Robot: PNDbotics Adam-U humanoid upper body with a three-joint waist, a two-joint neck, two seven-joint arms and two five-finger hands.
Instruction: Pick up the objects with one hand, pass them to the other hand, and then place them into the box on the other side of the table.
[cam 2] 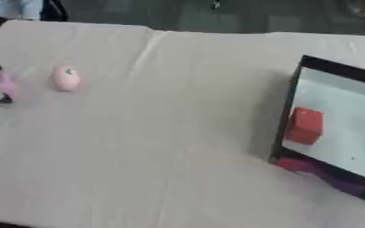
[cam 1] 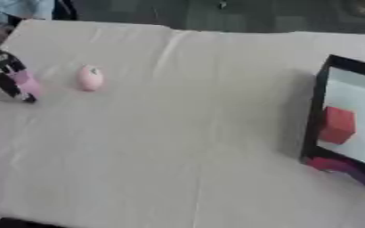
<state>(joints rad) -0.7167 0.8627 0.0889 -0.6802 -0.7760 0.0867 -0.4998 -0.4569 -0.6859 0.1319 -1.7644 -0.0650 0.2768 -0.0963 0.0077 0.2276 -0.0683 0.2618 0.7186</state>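
Pink object (cam 1: 90, 78) beside left robot hand (cam 1: 10, 80)

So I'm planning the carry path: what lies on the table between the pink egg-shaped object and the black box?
Nothing: in the left eye view, only bare, creased cloth stretches from the pink egg-shaped object to the black box.
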